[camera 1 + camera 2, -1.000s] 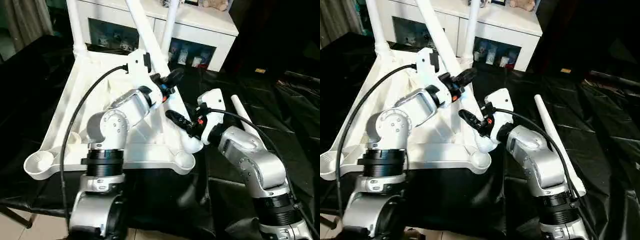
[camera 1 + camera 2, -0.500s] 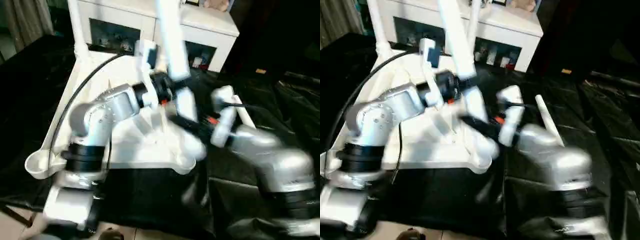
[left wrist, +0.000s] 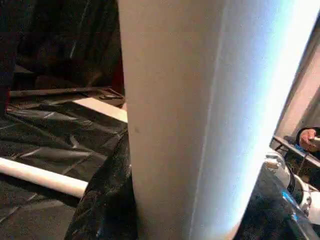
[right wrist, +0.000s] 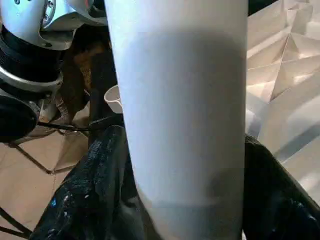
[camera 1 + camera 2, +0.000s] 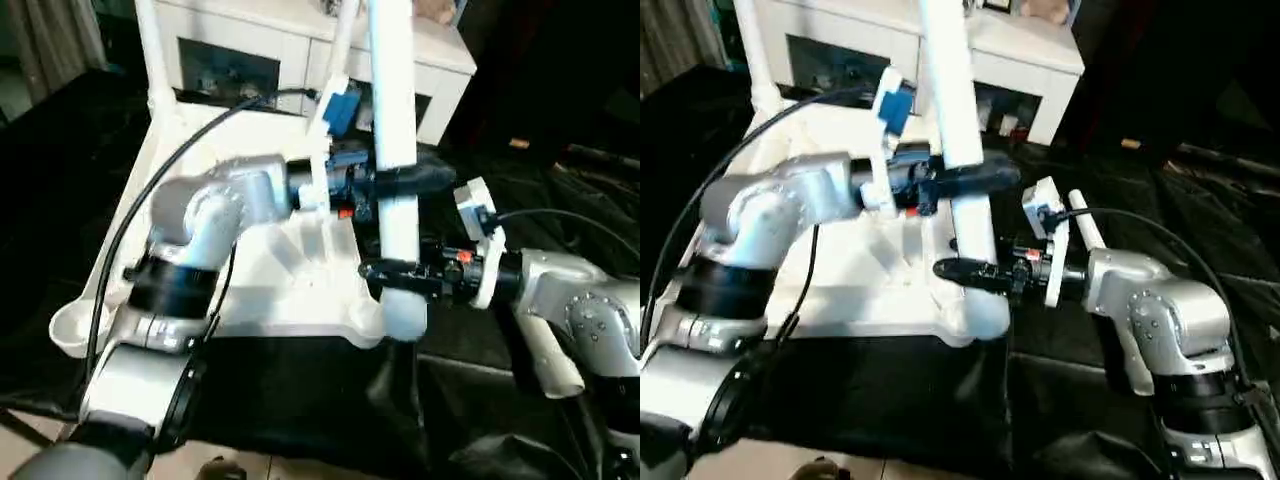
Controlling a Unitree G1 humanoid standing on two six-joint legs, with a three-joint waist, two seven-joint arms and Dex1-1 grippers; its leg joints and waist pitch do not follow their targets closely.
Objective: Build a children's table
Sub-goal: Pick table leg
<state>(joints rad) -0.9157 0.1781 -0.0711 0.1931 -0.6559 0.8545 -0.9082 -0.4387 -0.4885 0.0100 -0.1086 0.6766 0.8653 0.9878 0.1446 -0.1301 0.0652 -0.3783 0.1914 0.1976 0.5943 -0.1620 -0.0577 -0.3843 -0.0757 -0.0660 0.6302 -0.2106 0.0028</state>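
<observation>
The white tabletop point(image 5: 300, 270) lies upside down on a black sheet point(image 5: 560, 200), in the middle of the head view; its underside shows ribs that run slantwise, and there is a round cup at each corner, like the one at 8 o'clock point(image 5: 75, 325). A long white leg point(image 5: 395, 150) stands almost straight up over the corner at about 5 o'clock; it is a smooth tube, and its rounded lower end hangs in the air beside and above the corner socket point(image 5: 385, 320).

The left gripper point(image 5: 405, 182) is clenched around the leg partway up; its black fingers point(image 3: 100, 200) wrap both sides of the tube. The right gripper point(image 5: 390, 270) grasps the same leg lower down, just above its lower end; its black fingers point(image 4: 85, 200) hug it too.

Two more legs stand in the far corners, one at 11 o'clock point(image 5: 150, 50) and one at 12 o'clock point(image 5: 343, 40); a fourth leg point(image 5: 1085, 230) lies flat on the sheet at 3 o'clock, behind the right arm. A white cabinet point(image 5: 260, 45) with glass doors stands behind the table.
</observation>
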